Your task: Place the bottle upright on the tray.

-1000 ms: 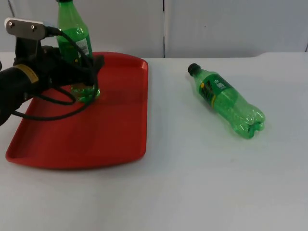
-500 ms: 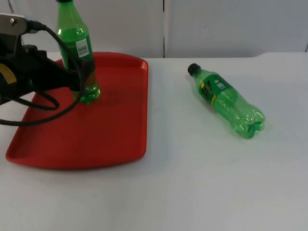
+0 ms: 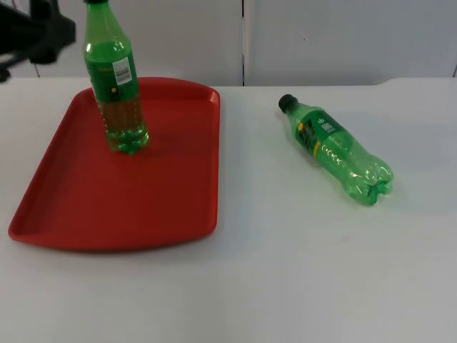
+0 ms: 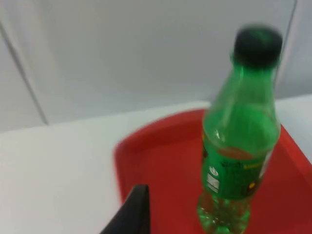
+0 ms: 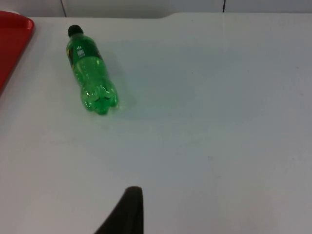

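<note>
Black left hand [image 3: 43,28] off green bottle [image 3: 114,78], upright on red tray [image 3: 164,200].

labels on both bottles [image 3: 114,75] [image 3: 335,146] cannot be read.

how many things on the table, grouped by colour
green: 2, the upright bottle standing on the tray, and the lying bottle on its side on the white table
red: 1, the tray
total: 3
</note>
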Controlling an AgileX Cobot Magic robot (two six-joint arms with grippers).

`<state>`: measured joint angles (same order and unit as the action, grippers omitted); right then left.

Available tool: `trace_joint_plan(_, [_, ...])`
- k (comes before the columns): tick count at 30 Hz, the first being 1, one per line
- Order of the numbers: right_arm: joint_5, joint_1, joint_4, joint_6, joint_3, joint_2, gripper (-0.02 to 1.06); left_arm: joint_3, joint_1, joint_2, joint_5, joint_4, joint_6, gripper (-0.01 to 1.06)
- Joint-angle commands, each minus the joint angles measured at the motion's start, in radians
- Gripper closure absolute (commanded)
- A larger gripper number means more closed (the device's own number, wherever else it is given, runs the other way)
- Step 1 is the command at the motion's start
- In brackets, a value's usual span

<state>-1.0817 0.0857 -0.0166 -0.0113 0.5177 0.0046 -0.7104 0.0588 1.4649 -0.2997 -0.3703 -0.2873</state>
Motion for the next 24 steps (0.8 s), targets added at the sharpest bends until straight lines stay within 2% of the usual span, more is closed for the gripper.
trace_joint_plan(1, [0.005, -0.006, 0.0, 0.0, -0.002, -0.005, -0.01, 0.006, -0.002, -0.092, 0.083, 0.015, -0.014, 0.0])
trace_joint_plan(3, [0.005, -0.006, 0.0, 0.0, -0.002, -0.005, -0.01, 0.006, -0.002, -0.174, 0.153, 0.015, -0.039, 0.0])
trace_joint_plan(4, [0.005, -0.006, 0.0, 0.0, -0.002, -0.005, -0.01, 0.006, -0.002, -0.174, 0.153, 0.015, -0.039, 0.0])
trace_joint_plan(8, [0.005, -0.006, 0.0, 0.0, -0.002, -0.005, -0.01, 0.006, -0.002, -0.333, 0.271, 0.015, -0.041, 0.0])
trace_joint_plan(9, [0.005, -0.006, 0.0, 0.0, -0.002, -0.005, -0.01, 0.006, -0.002, -0.333, 0.271, 0.015, -0.041, 0.0])
trace_joint_plan(13, [0.005, -0.006, 0.0, 0.0, -0.002, -0.005, -0.01, 0.006, -0.002, -0.482, 0.401, 0.038, -0.041, 0.0])
trace_joint_plan(14, [0.005, -0.006, 0.0, 0.0, -0.002, -0.005, -0.01, 0.006, -0.002, -0.482, 0.401, 0.038, -0.041, 0.0])
trace_joint_plan(18, [0.005, -0.006, 0.0, 0.0, -0.002, -0.005, -0.01, 0.006, -0.002, -0.582, 0.522, 0.055, -0.041, 0.0])
trace_joint_plan(19, [0.005, -0.006, 0.0, 0.0, -0.002, -0.005, -0.01, 0.006, -0.002, -0.582, 0.522, 0.055, -0.041, 0.0])
trace_joint_plan(23, [0.005, -0.006, 0.0, 0.0, -0.002, -0.005, -0.01, 0.006, -0.002, -0.659, 0.639, 0.087, -0.041, 0.0])
trace_joint_plan(24, [0.005, -0.006, 0.0, 0.0, -0.002, -0.005, -0.01, 0.006, -0.002, -0.659, 0.639, 0.087, -0.041, 0.0])
